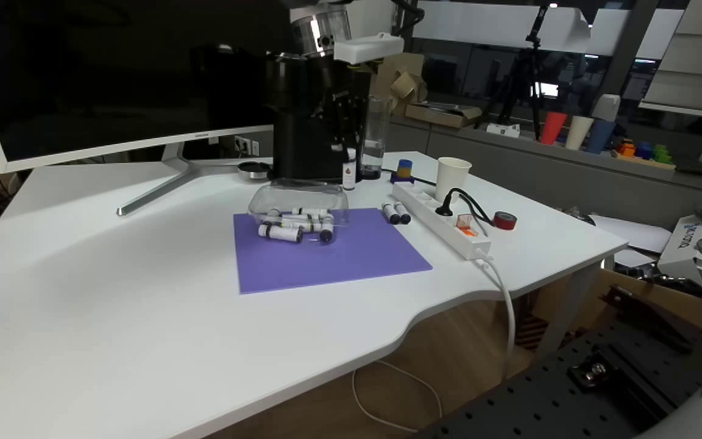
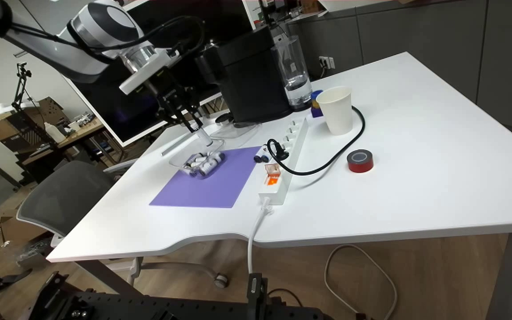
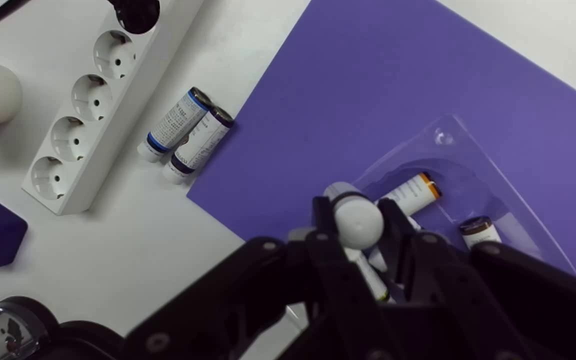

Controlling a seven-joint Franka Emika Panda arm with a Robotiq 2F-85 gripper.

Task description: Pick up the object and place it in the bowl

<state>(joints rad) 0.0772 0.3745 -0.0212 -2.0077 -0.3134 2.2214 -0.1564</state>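
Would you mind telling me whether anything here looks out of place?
I see no spill. Slightly out of place, perhaps, are two vials lying on the table between the power strip and the purple mat, while several others lie together in the clear container.

The container (image 3: 448, 145) looks glossy plastic (see-through, too), the purple sheet (image 1: 326, 262) matt, the tabletop (image 2: 416, 155) smooth.

White arm (image 2: 78, 66), black cable (image 2: 91, 47), black fingers (image 3: 324, 220)
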